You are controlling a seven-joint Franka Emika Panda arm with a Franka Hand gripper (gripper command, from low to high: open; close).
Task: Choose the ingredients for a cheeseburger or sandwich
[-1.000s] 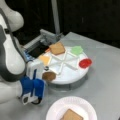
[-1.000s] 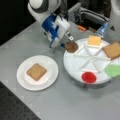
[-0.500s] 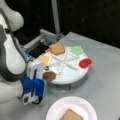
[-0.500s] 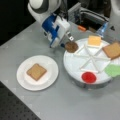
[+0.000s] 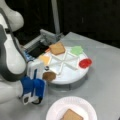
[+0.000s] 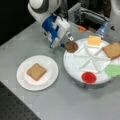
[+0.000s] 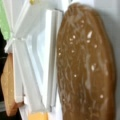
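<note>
The brown round patty (image 6: 71, 46) — speckled with pale flecks in the wrist view (image 7: 86, 62) — lay at the edge of the white divided tray (image 6: 75, 65), outside the walled compartments. The gripper (image 6: 69, 38) hung just above it; its jaws were apart. One toast square (image 6: 36, 71) sat on the white plate (image 6: 51, 79). No writing was legible.

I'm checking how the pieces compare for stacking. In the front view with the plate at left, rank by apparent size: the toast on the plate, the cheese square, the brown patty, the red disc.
1. Toast on the plate
2-4. Cheese square, brown patty and red disc look alike; I won't rank them.
</note>
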